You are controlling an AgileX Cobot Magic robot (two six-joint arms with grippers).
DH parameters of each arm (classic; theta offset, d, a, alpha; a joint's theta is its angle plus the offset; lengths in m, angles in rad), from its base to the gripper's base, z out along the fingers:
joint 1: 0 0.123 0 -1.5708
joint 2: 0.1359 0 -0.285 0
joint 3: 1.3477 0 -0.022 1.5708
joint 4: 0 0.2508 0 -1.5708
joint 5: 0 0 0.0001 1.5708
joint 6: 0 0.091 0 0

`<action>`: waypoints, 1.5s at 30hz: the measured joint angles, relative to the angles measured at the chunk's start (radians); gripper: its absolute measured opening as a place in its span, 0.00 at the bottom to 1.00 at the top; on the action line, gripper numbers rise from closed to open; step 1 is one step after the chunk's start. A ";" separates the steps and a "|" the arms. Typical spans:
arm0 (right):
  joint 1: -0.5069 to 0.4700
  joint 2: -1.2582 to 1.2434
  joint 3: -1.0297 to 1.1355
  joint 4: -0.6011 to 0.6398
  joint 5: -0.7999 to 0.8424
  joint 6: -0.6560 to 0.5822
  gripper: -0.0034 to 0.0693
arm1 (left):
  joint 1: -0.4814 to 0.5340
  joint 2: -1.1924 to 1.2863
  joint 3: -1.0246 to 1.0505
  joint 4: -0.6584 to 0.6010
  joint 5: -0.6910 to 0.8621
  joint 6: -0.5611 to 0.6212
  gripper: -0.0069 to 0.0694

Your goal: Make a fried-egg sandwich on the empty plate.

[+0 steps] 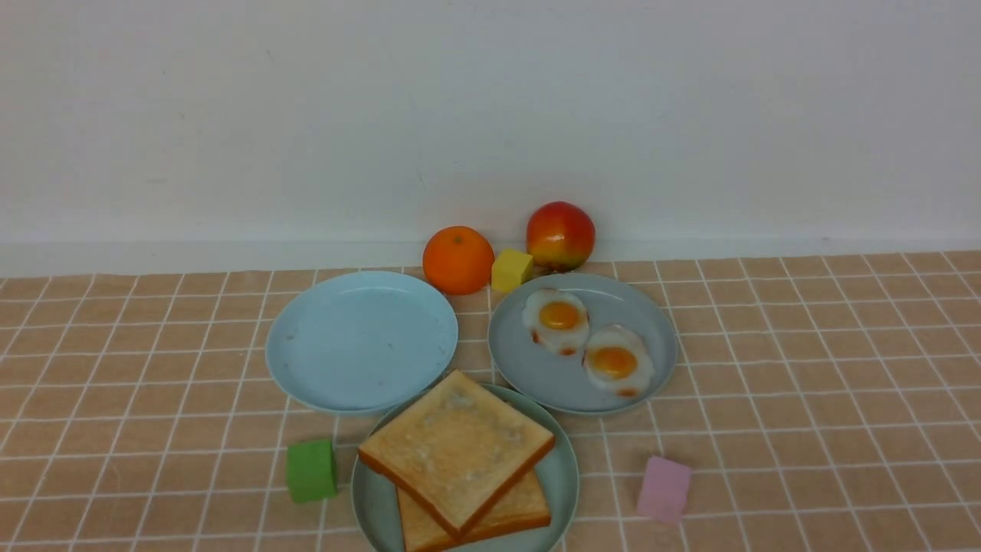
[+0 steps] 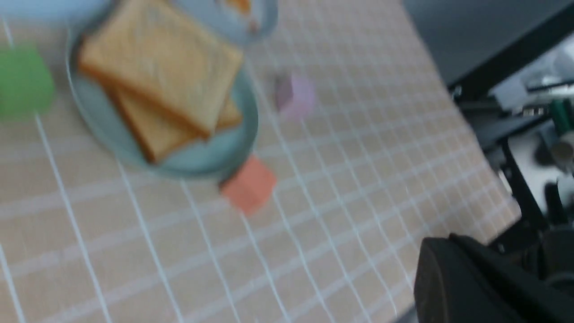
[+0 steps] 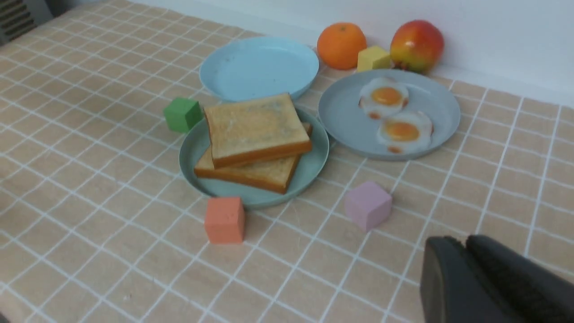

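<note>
The near fried egg (image 1: 615, 362) lies far-right of the stacked toast (image 1: 456, 445), nearer the right tool (image 3: 464, 251), whose gap I cannot tell; the left tool (image 2: 444, 246) is closed, empty.

**Nothing to read**

From where I look, no lettering, label, brand, number or sign can be read on anything. The plates, toast, eggs, fruit and coloured blocks all show plain faces, and the checked cloth on the worktop carries only its grid. My left wrist view is too blurred to judge.
</note>
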 joint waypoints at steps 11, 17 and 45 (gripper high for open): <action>0.000 0.000 0.000 -0.004 0.021 0.000 0.18 | 0.000 -0.002 0.000 0.006 -0.033 0.018 0.07; 0.000 0.000 0.000 -0.006 0.021 0.000 0.19 | 0.000 -0.008 0.010 0.086 -0.060 0.074 0.07; 0.000 0.000 0.002 -0.005 0.022 0.001 0.23 | 0.383 -0.338 0.566 0.657 -0.368 -0.222 0.07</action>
